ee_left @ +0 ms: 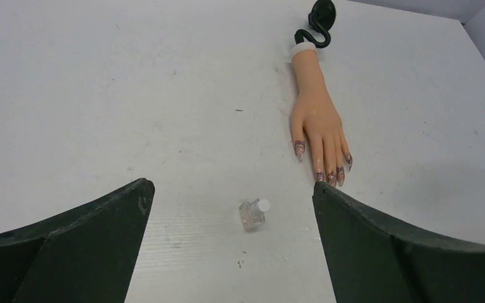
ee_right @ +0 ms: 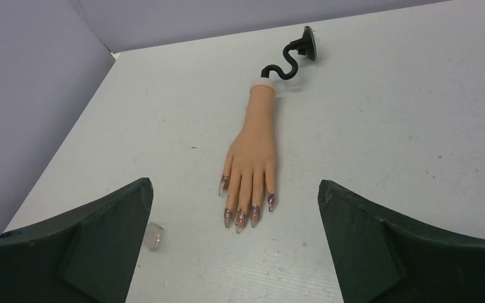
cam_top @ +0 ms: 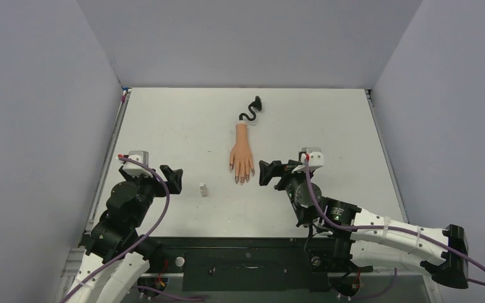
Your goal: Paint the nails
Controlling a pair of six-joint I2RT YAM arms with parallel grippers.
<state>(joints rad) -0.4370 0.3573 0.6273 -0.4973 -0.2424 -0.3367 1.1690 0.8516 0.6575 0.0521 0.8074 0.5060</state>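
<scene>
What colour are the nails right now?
The nails look mottled purplish-grey; the right wrist view shows them best.

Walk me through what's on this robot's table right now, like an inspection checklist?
Surface: white table, a few faint marks.
Job's things: peach mannequin hand lying palm down mid-table, with its nails dark and pointing toward the arms. A curly black stem extends behind the wrist. A small clear polish bottle, cap on, sits apart from the hand.
Clutter: nothing seen.
Grippers: left gripper and right gripper are both open and empty, one on either side of the bottle and fingertips.
Cables: purple cables loop along both arms.
Surroundings: plain grey walls on three sides.
</scene>
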